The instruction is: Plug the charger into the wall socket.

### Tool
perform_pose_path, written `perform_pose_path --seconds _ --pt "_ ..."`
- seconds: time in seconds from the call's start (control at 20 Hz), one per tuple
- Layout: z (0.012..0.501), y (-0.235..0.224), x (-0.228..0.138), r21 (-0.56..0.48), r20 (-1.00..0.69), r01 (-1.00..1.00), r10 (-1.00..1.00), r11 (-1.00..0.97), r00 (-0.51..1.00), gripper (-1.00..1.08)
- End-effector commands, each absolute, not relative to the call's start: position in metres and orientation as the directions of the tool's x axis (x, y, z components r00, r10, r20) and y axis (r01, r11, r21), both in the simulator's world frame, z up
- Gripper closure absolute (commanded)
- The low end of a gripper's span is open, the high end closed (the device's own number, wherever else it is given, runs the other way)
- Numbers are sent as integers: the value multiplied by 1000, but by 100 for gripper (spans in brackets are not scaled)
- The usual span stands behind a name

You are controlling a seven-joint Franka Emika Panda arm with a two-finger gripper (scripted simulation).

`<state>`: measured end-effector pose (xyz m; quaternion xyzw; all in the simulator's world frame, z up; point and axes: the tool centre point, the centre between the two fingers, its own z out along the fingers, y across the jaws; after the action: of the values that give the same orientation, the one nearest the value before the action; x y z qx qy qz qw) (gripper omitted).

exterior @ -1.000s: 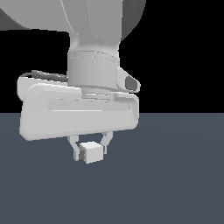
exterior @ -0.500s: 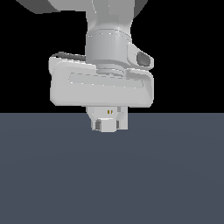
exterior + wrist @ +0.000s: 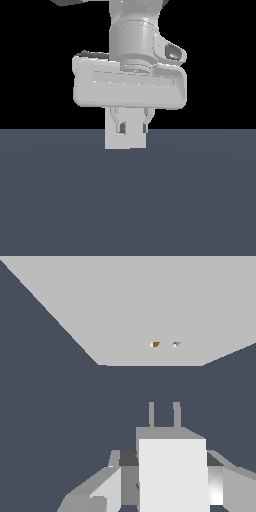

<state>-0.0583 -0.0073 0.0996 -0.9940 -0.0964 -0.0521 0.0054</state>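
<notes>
In the wrist view my gripper (image 3: 170,478) is shut on the charger (image 3: 172,471), a small white cube with two prongs (image 3: 151,413) pointing ahead. The wall socket (image 3: 130,306), a flat pale panel, stands ahead of the prongs, with a stretch of dark floor between. Its two golden slots (image 3: 156,344) lie roughly in line with the prongs. In the exterior view the gripper (image 3: 132,131) hangs at mid frame, its fingers (image 3: 120,126) overlapping a white square (image 3: 112,140) wider than the finger gap. I cannot tell the charger apart from that square there.
A flat dark blue-grey floor (image 3: 128,200) fills the lower half of the exterior view, under a black background. The wide grey hand body (image 3: 130,90) and the wrist above it hide what lies behind them.
The hand has moved toward the exterior view's right and looks slightly smaller. The small white cube at the fingertips now blends into a larger white square behind it, which the hand hid before.
</notes>
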Motion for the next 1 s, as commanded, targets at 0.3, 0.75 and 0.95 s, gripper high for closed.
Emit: perform_pose_path --seconds 0.3,0.75,0.95 --pt "100 -8 -58 0 103 187 186 -982 977 108" --pt "100 -6 -49 0 103 187 186 -982 977 108" --pt "100 -4 -35 0 103 187 186 -982 977 108"
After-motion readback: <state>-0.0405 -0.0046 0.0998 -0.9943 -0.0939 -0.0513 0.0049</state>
